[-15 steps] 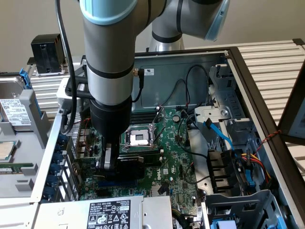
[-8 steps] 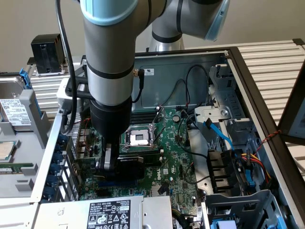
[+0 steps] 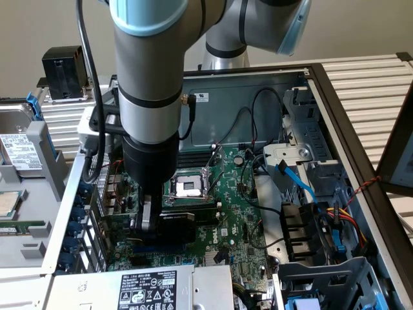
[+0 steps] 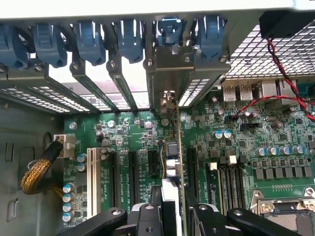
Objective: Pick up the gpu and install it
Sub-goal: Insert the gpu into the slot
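Gripper (image 4: 170, 216) pinches the thin green gpu (image 4: 178, 162) edge-on, its silver bracket among ribbed metal slot covers (image 4: 88, 91).

The large flat motherboard (image 3: 239, 213) is deep green, dotted with silver capacitors. The small low-profile gpu (image 3: 171, 223) wears a black shroud. At three o'clock a bright blue flat cable (image 3: 298, 183) runs beside yellow and red wires (image 3: 348, 216). Blue plastic slot clips (image 4: 125, 37) top perforated silver bracket covers (image 4: 29, 96); a twisted red-black wire pair (image 4: 275, 54) crosses white mesh.

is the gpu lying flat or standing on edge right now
On edge: the gpu stands upright over the motherboard slots, held by the gripper.
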Robot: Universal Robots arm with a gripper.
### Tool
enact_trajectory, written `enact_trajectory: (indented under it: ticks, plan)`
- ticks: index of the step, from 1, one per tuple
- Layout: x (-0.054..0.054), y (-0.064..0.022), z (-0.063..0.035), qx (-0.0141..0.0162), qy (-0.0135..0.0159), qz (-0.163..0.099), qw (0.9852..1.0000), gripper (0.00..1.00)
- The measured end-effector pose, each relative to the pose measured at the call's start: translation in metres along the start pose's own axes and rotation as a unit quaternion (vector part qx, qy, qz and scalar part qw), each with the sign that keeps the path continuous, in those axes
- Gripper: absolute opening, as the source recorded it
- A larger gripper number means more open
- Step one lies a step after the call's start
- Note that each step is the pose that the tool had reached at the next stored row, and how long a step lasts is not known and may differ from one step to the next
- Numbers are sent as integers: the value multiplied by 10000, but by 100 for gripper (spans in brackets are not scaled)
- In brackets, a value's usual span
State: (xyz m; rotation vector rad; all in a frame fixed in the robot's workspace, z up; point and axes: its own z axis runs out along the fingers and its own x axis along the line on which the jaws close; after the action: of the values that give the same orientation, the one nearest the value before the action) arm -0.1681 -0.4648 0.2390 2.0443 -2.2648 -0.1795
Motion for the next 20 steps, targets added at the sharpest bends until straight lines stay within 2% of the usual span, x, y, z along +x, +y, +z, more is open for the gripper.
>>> enact_trajectory:
  ticks: [10,20]
  plan:
    - [0,-2,10,-26,19,3,10000,29]
    - [-4,-6,19,-28,34,5,10000,29]
